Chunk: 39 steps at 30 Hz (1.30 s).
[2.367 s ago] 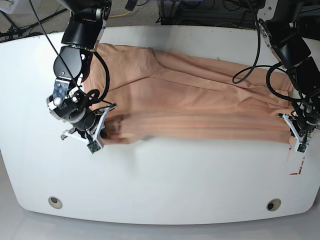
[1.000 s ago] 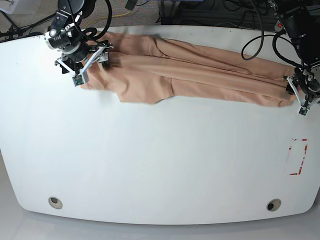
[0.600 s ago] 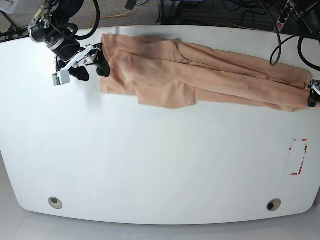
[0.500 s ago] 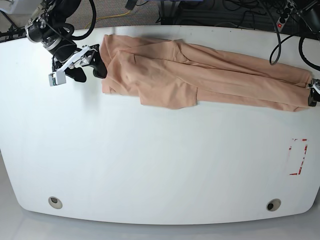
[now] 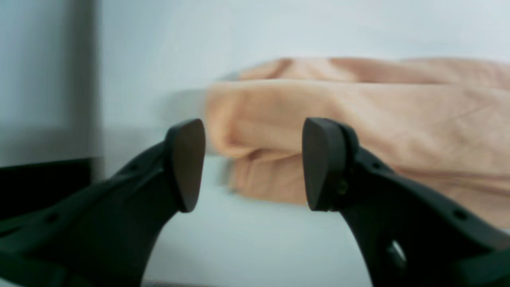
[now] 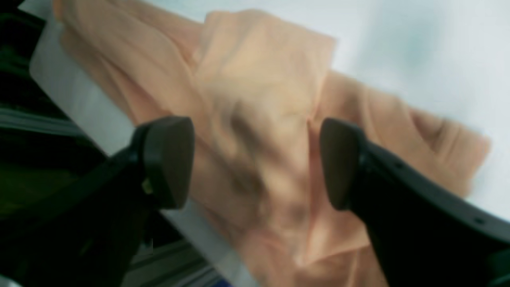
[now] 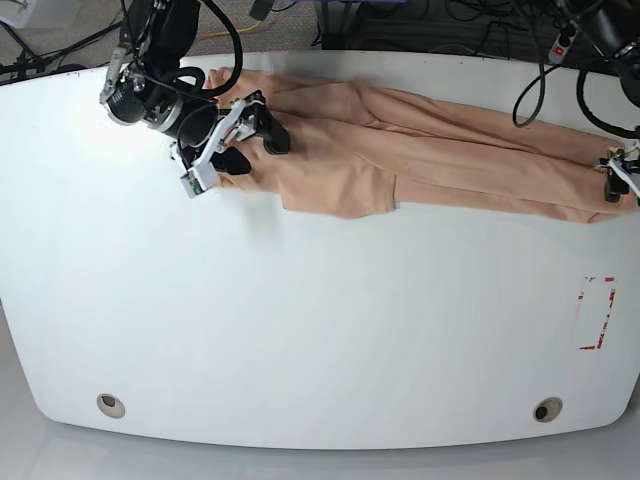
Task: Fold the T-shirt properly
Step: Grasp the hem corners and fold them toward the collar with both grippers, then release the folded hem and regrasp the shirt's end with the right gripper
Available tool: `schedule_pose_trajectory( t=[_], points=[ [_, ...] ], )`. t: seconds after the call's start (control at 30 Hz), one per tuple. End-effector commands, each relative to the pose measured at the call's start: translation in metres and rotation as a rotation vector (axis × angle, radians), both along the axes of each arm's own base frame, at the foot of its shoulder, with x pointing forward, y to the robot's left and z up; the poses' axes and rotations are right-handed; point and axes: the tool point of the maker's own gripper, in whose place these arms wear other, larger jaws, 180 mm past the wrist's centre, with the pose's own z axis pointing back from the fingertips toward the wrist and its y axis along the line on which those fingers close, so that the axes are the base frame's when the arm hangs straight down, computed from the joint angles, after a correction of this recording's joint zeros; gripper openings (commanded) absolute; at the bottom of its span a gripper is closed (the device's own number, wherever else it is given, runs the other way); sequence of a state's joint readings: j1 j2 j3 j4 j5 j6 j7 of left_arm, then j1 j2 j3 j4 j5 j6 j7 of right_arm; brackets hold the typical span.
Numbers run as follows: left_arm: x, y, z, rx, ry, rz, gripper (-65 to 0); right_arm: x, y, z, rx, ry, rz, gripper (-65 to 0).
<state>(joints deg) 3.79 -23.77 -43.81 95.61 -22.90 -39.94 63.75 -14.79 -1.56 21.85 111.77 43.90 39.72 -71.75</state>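
Over on the left of the base view we find the right gripper (image 7: 243, 130), hovering above the sleeve end of the T-shirt (image 7: 420, 155), fingers spread wide with nothing between them. Its wrist view shows bunched peach cloth framed in the gap between the dark pads (image 6: 167, 159), creased and layered, and none of it pinched.

Across the middle, the T-shirt lies as a long narrow band along the far side of the white table (image 7: 300, 320), already doubled lengthwise by the look of it, with a sleeve flap jutting toward us near the left end.

At the far right edge, the left gripper (image 7: 618, 180) sits just beside the hem end of the band. Its wrist view shows the fingers apart, with the folded edge of the T-shirt (image 5: 358, 119) beyond them on the table, untouched.

We judge the lengthwise fold done and the crosswise fold next. That calls for both grippers to drop onto their ends, pinch every layer, then carry one end over the other without dragging the band askew
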Motion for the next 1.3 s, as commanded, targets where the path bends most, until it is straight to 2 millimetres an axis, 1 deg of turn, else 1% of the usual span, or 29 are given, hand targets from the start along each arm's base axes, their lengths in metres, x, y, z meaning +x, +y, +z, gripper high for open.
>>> schedule_pose_trajectory(
  t=[0.0, 0.07, 0.1, 0.13, 0.2, 0.23, 0.27, 0.3, 0.33, 0.37, 0.47, 0.53, 0.6, 0.67, 0.7, 0.73, 0.87, 0.93, 1.0, 1.1, 1.17, 1.2, 1.27],
  points=[
    [0.006, -0.001, -0.011, 0.006, -0.016, 0.000, -29.2, 0.011, 0.010, 0.007, -0.036, -0.060, 0.029, -21.6],
    [0.008, -0.009, -0.035, -0.010, 0.008, -0.015, -29.2, 0.016, 0.018, 0.002, -0.106, -0.066, 0.071, -29.2],
    [0.007, -0.010, -0.047, -0.012, 0.027, -0.015, -29.2, 0.015, 0.021, -0.009, -0.148, -0.041, 0.094, -34.1],
    [0.006, -0.008, -0.054, -0.006, 0.041, -0.012, -29.2, 0.015, 0.021, -0.018, -0.174, -0.020, 0.106, -37.6],
    [0.002, -0.006, -0.065, -0.001, 0.060, -0.008, -29.2, 0.014, 0.019, -0.033, -0.202, 0.011, 0.109, -41.7],
    [-0.001, -0.008, -0.075, -0.019, 0.070, 0.003, -29.3, 0.011, 0.016, -0.046, -0.215, 0.042, 0.106, -44.4],
    [-0.003, -0.008, -0.081, -0.026, 0.077, 0.008, -29.4, 0.008, 0.013, -0.056, -0.224, 0.066, 0.100, -46.0],
    [-0.004, -0.008, -0.085, -0.031, 0.083, 0.013, -31.0, 0.006, 0.005, -0.067, -0.248, 0.088, 0.098, -46.6],
    [-0.007, -0.007, -0.088, -0.035, 0.091, 0.019, -32.1, 0.004, 0.000, -0.074, -0.264, 0.102, 0.099, -46.6],
    [-0.013, -0.004, -0.093, -0.038, 0.106, 0.029, -34.2, 0.001, -0.008, -0.083, -0.280, 0.121, 0.100, -46.6],
    [-0.026, -0.002, -0.101, -0.046, 0.133, 0.045, -38.9, -0.001, -0.025, -0.100, -0.289, 0.146, 0.088, -46.8],
    [-0.031, -0.004, -0.104, -0.046, 0.143, 0.040, -39.4, 0.000, -0.040, -0.106, -0.307, 0.151, 0.080, -46.6],
    [-0.038, -0.004, -0.107, -0.047, 0.159, 0.041, -39.4, 0.016, -0.056, -0.105, -0.332, 0.136, 0.071, -46.6],
    [-0.043, -0.004, -0.110, -0.050, 0.169, 0.043, -39.4, 0.026, -0.068, -0.107, -0.356, 0.139, 0.066, -46.6],
    [-0.043, -0.009, -0.113, -0.062, 0.171, 0.044, -39.4, 0.032, -0.074, -0.108, -0.362, 0.143, 0.061, -46.6],
    [-0.044, -0.015, -0.118, -0.079, 0.173, 0.046, -39.4, 0.043, -0.082, -0.106, -0.373, 0.137, 0.052, -46.6],
    [-0.042, -0.022, -0.114, -0.076, 0.157, 0.038, -39.4, 0.077, -0.098, -0.098, -0.386, 0.120, 0.028, -46.6],
    [-0.048, -0.026, -0.116, -0.070, 0.180, 0.036, -39.4, 0.092, -0.102, -0.088, -0.389, 0.096, 0.018, -46.5],
    [-0.048, -0.029, -0.110, -0.048, 0.192, 0.026, -39.4, 0.106, -0.109, -0.075, -0.411, 0.076, 0.015, -46.3],
    [-0.046, -0.035, -0.106, -0.043, 0.189, 0.023, -39.4, 0.115, -0.111, -0.055, -0.461, 0.047, 0.028, -45.8],
    [-0.044, -0.038, -0.103, -0.041, 0.179, 0.017, -39.4, 0.119, -0.108, -0.041, -0.485, 0.013, 0.038, -41.2],
    [-0.043, -0.038, -0.102, -0.038, 0.176, 0.016, -39.4, 0.121, -0.103, -0.035, -0.490, -0.002, 0.043, -37.1],
    [-0.043, -0.038, -0.101, -0.037, 0.174, 0.015, -39.4, 0.122, -0.088, -0.028, -0.477, -0.018, 0.055, -28.1]
  ],
)
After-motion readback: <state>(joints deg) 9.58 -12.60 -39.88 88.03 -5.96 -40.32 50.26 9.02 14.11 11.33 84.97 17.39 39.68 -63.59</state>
